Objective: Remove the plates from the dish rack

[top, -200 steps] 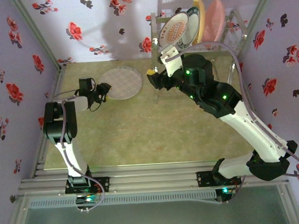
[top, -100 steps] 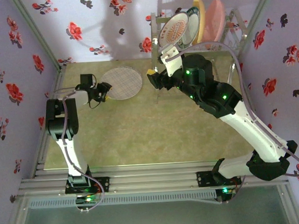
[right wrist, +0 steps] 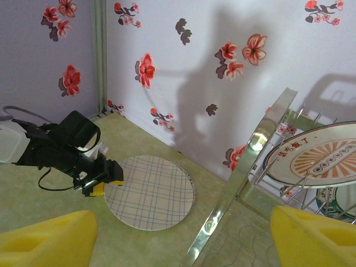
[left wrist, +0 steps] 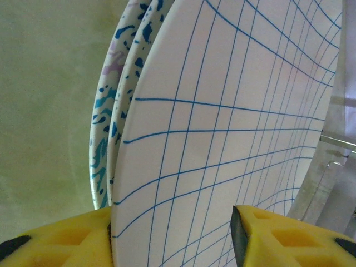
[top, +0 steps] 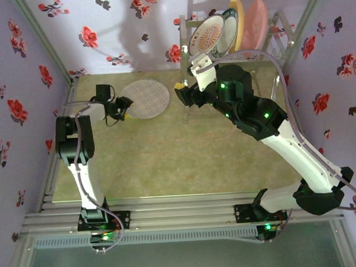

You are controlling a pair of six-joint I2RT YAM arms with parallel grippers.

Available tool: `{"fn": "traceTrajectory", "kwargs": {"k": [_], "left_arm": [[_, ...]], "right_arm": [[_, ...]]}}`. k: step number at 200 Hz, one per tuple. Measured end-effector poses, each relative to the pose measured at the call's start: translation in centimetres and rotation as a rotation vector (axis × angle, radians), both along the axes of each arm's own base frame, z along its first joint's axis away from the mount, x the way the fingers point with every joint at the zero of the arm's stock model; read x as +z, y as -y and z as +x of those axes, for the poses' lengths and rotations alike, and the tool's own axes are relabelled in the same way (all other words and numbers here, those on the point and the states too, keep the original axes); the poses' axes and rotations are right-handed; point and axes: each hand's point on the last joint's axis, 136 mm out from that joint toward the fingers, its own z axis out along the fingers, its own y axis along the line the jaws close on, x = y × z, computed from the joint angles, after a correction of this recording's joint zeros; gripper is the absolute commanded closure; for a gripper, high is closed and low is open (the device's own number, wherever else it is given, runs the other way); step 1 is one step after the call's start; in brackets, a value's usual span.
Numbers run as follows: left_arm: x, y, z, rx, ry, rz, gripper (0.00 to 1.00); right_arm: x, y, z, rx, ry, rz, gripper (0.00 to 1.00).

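Left arm (top: 78, 144) barely moved; left gripper (top: 125, 106) straddles grid plate (top: 146, 98), grip unclear; right gripper (right wrist: 182, 233) gapes empty.

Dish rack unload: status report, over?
Left gripper open at stack rim. Right gripper open, empty, facing rack. Four plates in rack, three stacked on table. Nothing in the way.

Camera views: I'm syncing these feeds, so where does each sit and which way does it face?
Top external: above and behind the bases, looking down on the table; both arms, left hand, right hand.
Left wrist: on the left arm, facing the grid plate; its yellow fingertips.
Right wrist: on the right arm, facing the far-left corner and the dish rack; its yellow fingertips.
Shared: top and right wrist both show the grid plate by the left hand.
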Motion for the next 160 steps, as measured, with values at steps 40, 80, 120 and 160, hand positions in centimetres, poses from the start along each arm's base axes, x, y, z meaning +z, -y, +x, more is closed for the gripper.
{"fn": "traceTrajectory", "kwargs": {"k": [40,80,120,160], "left_arm": [[0.1,-0.4,-0.1,0.002,-0.021,0.03,0.38],[-0.4,-0.8,-0.8,0.003,-0.064,0.058,0.33],[-0.3,-1.4,-1.0,0.0,-0.082,0.105,0.23],[1.0,-2.1,-1.9,0.027,-0.09,0.16,0.2]], "right_arm": [[0.0,0.0,0.0,0.0,0.0,-0.001,0.18],[0.0,0.0,0.0,0.0,0.0,0.0,0.18],[0.5,0.3,0.2,-0.019,0.01,0.005,0.18],[2.9,2.8,1.0,-0.145,0.097,-0.024,0.16]]}}
